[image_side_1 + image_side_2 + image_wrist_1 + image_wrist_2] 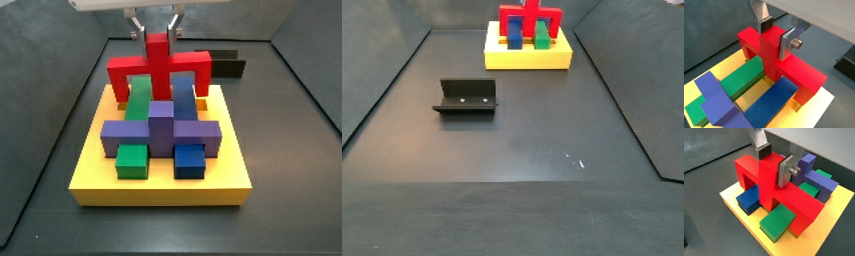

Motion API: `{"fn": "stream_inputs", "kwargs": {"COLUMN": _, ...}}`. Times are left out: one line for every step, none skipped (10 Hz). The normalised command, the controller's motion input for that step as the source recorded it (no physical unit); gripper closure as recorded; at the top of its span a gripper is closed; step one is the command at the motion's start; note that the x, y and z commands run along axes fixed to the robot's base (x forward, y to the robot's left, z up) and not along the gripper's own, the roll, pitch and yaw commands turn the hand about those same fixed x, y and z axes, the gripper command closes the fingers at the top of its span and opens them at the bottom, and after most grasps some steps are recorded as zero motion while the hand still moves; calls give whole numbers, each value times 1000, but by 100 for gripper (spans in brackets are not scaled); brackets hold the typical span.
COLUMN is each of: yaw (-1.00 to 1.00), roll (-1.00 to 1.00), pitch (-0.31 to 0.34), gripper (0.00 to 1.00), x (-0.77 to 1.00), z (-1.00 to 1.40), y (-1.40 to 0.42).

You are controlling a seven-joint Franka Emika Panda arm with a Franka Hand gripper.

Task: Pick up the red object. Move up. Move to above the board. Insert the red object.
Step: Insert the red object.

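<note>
The red object (791,67) is held upright at the far end of the yellow board (823,109), its two legs just above the board and its central post between the green and blue bars. It also shows in a wrist view (764,180) and in both side views (158,68) (529,20). My gripper (776,36) comes from above and is shut on the top of the central post, one finger on each side, as also shown in a wrist view (773,163) and a side view (156,28). The board shows in three more views (751,223) (160,190) (529,58).
On the board lie a purple cross-shaped block (160,128), green blocks (131,160) and blue blocks (191,160). A small black open box (230,66) sits behind the board. The fixture (466,97) stands on the dark floor. Grey walls surround the floor.
</note>
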Motion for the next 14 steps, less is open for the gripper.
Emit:
{"fn": "stream_inputs", "kwargs": {"yaw": 0, "roll": 4, "pitch": 0, "gripper": 100, "x": 57, "z": -131, "y": -140}}
{"fn": "stream_inputs", "kwargs": {"yaw": 0, "roll": 0, "pitch": 0, "gripper": 100, "x": 9, "z": -146, "y": -89}}
{"fn": "stream_inputs", "kwargs": {"yaw": 0, "roll": 0, "pitch": 0, "gripper": 100, "x": 0, "z": -146, "y": -31}}
{"fn": "stream_inputs", "kwargs": {"yaw": 0, "roll": 1, "pitch": 0, "gripper": 100, "x": 0, "z": -186, "y": 0}}
{"fn": "stream_inputs", "kwargs": {"yaw": 0, "roll": 10, "pitch": 0, "gripper": 100, "x": 0, "z": -211, "y": 0}}
{"fn": "stream_inputs", "kwargs": {"yaw": 0, "roll": 0, "pitch": -19, "gripper": 100, "x": 0, "z": -306, "y": -6}}
{"fn": "stream_inputs", "kwargs": {"yaw": 0, "roll": -13, "pitch": -13, "gripper": 100, "x": 23, "z": -300, "y": -20}}
{"fn": "stream_inputs", "kwargs": {"yaw": 0, "roll": 0, "pitch": 0, "gripper": 100, "x": 0, "z": -240, "y": -9}}
{"fn": "stream_inputs", "kwargs": {"yaw": 0, "roll": 0, "pitch": 0, "gripper": 100, "x": 6, "z": -211, "y": -11}}
{"fn": "stream_inputs", "kwargs": {"yaw": 0, "roll": 0, "pitch": 0, "gripper": 100, "x": 146, "z": -140, "y": -97}}
{"fn": "stream_inputs", "kwargs": {"yaw": -14, "roll": 0, "pitch": 0, "gripper": 100, "x": 260, "z": -106, "y": -86}}
{"fn": "stream_inputs", "kwargs": {"yaw": -83, "roll": 0, "pitch": 67, "gripper": 100, "x": 337, "z": -43, "y": -17}}
{"fn": "stream_inputs", "kwargs": {"yaw": -83, "roll": 0, "pitch": 51, "gripper": 100, "x": 243, "z": -80, "y": 0}}
{"fn": "stream_inputs", "kwargs": {"yaw": -23, "roll": 11, "pitch": 3, "gripper": 100, "x": 51, "z": -140, "y": 0}}
